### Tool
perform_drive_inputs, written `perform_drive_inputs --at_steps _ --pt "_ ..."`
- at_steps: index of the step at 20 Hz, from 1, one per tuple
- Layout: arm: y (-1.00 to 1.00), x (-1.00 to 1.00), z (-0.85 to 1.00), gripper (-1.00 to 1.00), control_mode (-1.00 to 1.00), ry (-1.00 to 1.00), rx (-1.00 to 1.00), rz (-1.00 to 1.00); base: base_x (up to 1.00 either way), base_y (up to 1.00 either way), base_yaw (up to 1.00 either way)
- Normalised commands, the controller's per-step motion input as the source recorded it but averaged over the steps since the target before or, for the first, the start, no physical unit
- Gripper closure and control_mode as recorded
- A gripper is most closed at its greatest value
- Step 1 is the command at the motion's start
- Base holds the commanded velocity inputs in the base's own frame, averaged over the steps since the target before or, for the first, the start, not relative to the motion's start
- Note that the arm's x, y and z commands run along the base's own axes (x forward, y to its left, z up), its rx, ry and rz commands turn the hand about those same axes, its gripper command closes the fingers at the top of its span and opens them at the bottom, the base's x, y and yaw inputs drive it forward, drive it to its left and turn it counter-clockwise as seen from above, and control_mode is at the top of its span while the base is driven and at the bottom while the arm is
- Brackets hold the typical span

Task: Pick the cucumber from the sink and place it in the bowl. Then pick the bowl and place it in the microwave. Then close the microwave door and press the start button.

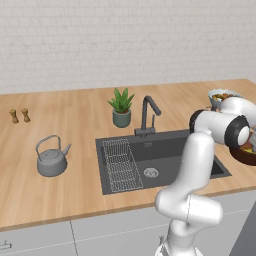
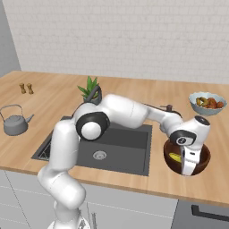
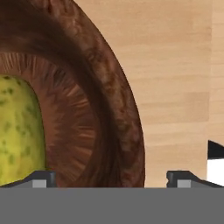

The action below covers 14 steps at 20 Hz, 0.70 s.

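Rising from the lower right of the left base view, the white arm bends over the dark sink and reaches right, where a sliver of the reddish-brown bowl shows under its wrist at the frame edge; a grey kettle, a potted plant, two small shakers and a pale bowl of mixed food sit on the wooden tabletop. In the right base view the hand hangs over the bowl, which stands on the tabletop just right of the sink, and the pincer points down at the bowl's near rim — the yellow cucumber lies inside the bowl, left of the hand. In the hand view the bowl's thick brown rim curves between the two fingertips, which stand far apart, one over the bowl's inside and one over the tabletop outside, so the pincer is released and straddles the wall without clasping it — the yellow-green cucumber rests on the bowl's floor at the left.
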Motion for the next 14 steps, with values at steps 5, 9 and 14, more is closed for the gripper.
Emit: perform_drive_inputs --at_steps 5,9,14 --pt "0.06 -0.01 -0.21 1.00 -1.00 -0.01 0.00 0.00 0.00 0.00 0.00" --pt "0.06 0.00 -0.03 1.00 -1.00 -0.04 0.00 0.00 0.00 0.00 0.00" --pt "0.04 -0.31 0.30 1.00 -1.00 -0.13 0.00 0.00 0.00 0.00 0.00"
